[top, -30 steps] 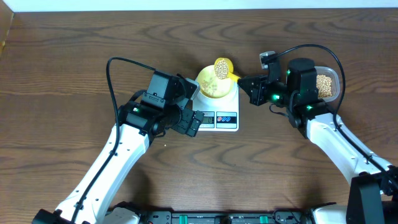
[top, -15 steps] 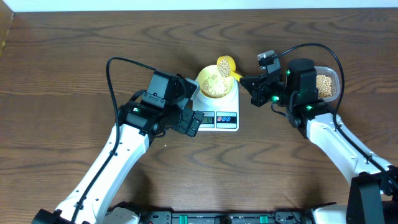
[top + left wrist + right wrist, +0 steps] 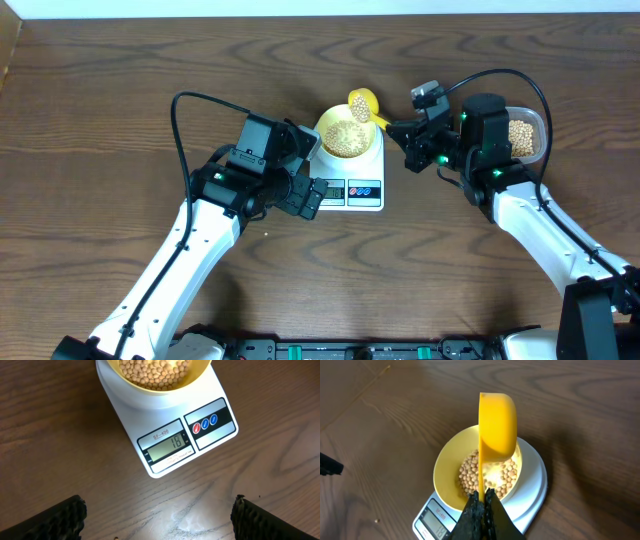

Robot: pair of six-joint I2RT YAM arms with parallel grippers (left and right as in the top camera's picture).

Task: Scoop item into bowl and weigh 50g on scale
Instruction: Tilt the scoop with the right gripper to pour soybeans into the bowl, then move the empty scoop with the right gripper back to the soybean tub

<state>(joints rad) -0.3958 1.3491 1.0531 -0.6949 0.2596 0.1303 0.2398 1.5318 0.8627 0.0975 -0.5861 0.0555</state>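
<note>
**Overhead:** You have the scale (image 3: 349, 190) at table centre. The bowl (image 3: 325, 128) sits on its platform w/ beans (image 3: 347, 140) heaped inside. The scoop (image 3: 361, 102) hangs over the bowl's far rim. Its handle runs to the R gripper (image 3: 392, 127), which is clamped on it. A clear tub (image 3: 540, 118) w/ more beans is partly hidden by the R arm, well apart from the scale. The L gripper (image 3: 306, 170) is just beside the scale's L edge. You can't read its finger spread from this view.

**L wrist:** The L gripper (image 3: 157, 520) has its fingers (image 3: 50, 520) at the two bottom corners, wide apart. Only bare table (image 3: 65, 435) lies between them, and they hold nothing. The scale (image 3: 220, 405) lies ahead. Its display (image 3: 169, 446) reads 18, w/ coloured buttons (image 3: 205, 423) next to it. The bowl (image 3: 202, 370) is cut by the top edge and sits on the platform. Beans (image 3: 155, 370) cover its floor.

**R wrist:** The R gripper (image 3: 481, 510) is closed tight on the scoop's thin handle. The scoop (image 3: 497, 425) cup is turned on edge w/ its back to the cam, above the bowl's far side. You can't see inside the cup. The bowl (image 3: 442, 475) is centred on the scale (image 3: 532, 495). Beans (image 3: 490, 477) form a shallow layer in it. The display (image 3: 436, 522) is at the bottom edge, digits too small to be sure of.
</note>
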